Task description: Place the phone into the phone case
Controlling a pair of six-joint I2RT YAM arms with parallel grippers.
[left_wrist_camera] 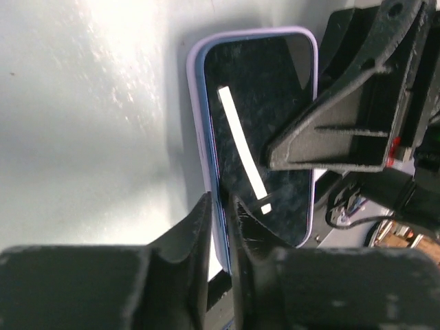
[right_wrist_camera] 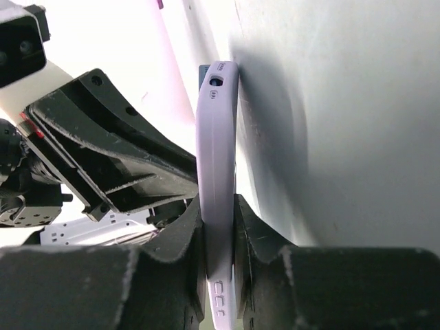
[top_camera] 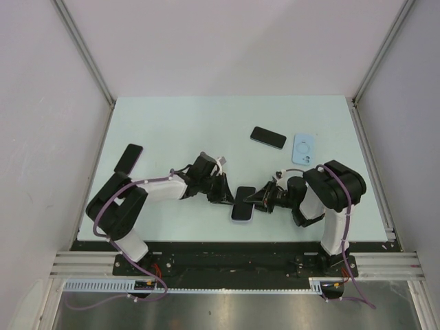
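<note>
Right fingers (right_wrist_camera: 258, 237) pinch the lilac phone case (right_wrist_camera: 218, 137) edge-on — left fingers (left_wrist_camera: 196, 230) clamp its opposite rim — likely bracing it while the phone (left_wrist_camera: 268, 110) seats.

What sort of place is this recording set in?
Probably a lab robot test cell: a pale table walled by plain white panels on metal framing, left arm and right arm bolted at its near edge around a cased phone, a spare phone and loose case laid out.

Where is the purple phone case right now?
In the top view the purple phone case sits centre-front on the table, with the left hand pinching its left side and the right hand its right.
</note>
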